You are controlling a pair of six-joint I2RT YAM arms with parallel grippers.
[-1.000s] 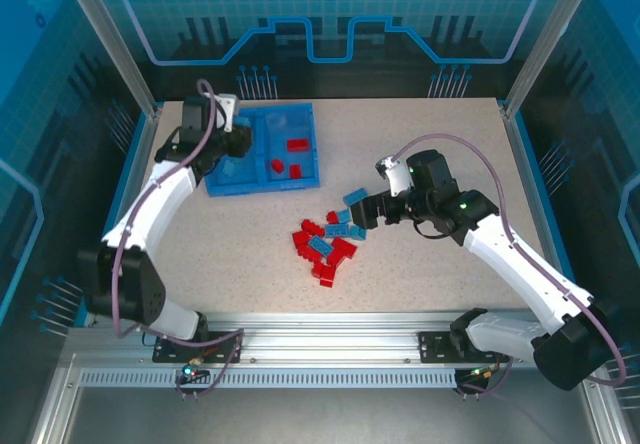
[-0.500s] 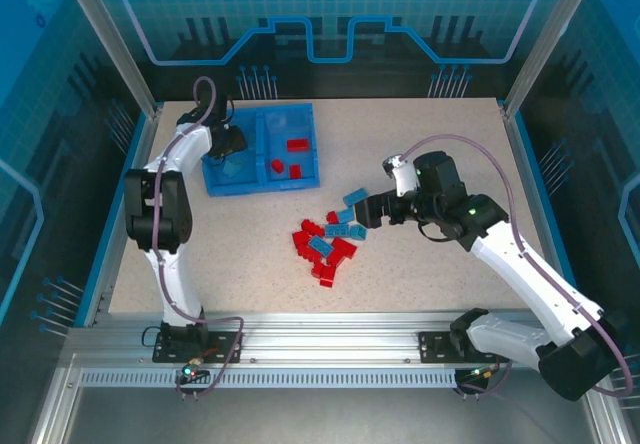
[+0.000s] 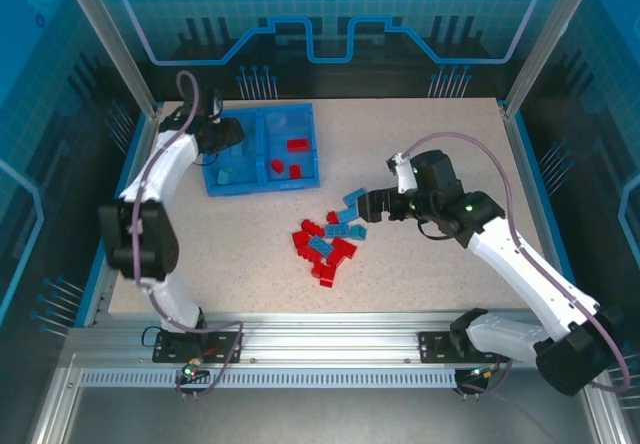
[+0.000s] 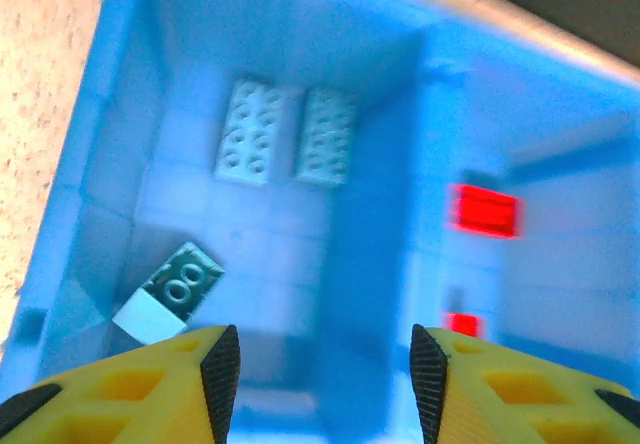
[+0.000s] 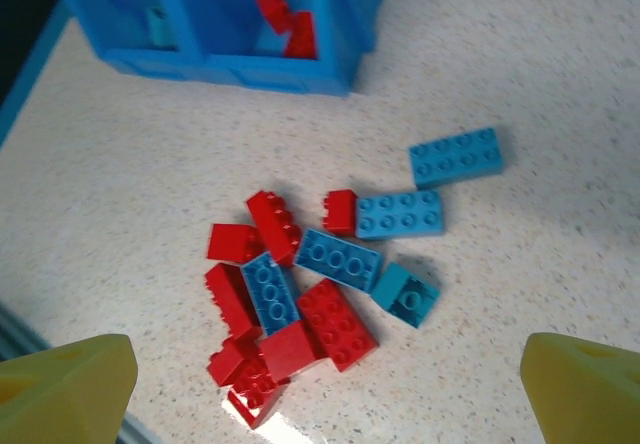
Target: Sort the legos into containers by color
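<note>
Overhead, the blue tray (image 3: 318, 149) sat toward 11 o'clock on the speckled surface (image 3: 440, 144), with a middle wall splitting it into two side-by-side compartments. The left claw (image 4: 325, 364) hung over the left compartment, its yellow fingers (image 4: 218, 369) apart with nothing between them. In that compartment lay three pale blue bricks. Two (image 4: 250, 132) rested side by side, studs up, toward 12 o'clock in the left wrist view, and a third (image 4: 175, 289) lay tilted near the corner at 8 o'clock. The right compartment held three red bricks (image 3: 297, 145), loosely spaced.

Near the middle of the surface a pile (image 3: 325, 244) of loose bricks, red and blue mixed, lay bunched together, most of them touching. One blue brick (image 3: 354, 197) lay a little apart at 1 o'clock from the pile. The right claw (image 3: 365, 207) hovered just beside that brick, at 2 o'clock from the pile. Its fingers were spread wide and gripped nothing. In the right wrist view its yellow fingertips (image 5: 65, 384) stood at the two lower corners, with the pile on the surface between them.
</note>
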